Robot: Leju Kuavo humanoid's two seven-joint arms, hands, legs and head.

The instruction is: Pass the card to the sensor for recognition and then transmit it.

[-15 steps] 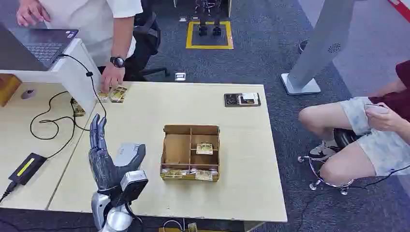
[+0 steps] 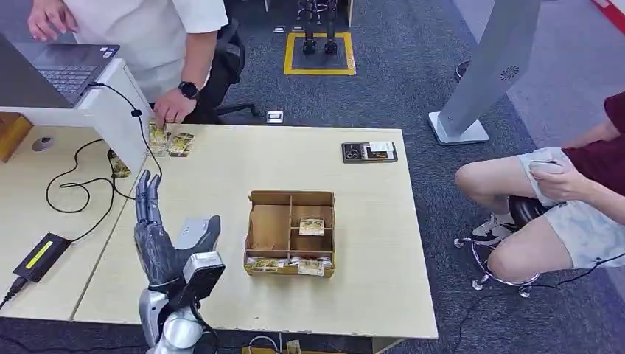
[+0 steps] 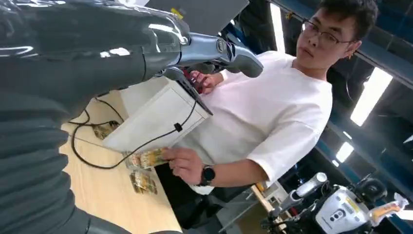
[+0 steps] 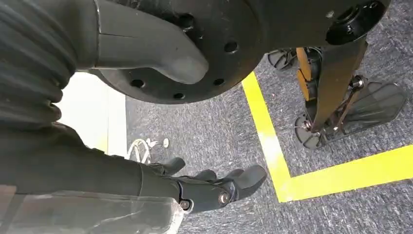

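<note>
Card (image 2: 158,137) sits pinched in a person's hand (image 2: 172,109); the empty, spread left hand (image 2: 158,236) may fumble the handover, probably through misalignment.

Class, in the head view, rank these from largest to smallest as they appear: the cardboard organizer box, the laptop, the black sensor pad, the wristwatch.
1. Laptop, though partly cut off
2. Cardboard organizer box
3. Black sensor pad
4. Wristwatch

Compartmented box (image 2: 290,232) mid-table (image 2: 221,166); sensor (image 2: 368,151) at far right edge; cards (image 2: 169,141) at far left corner.
</note>
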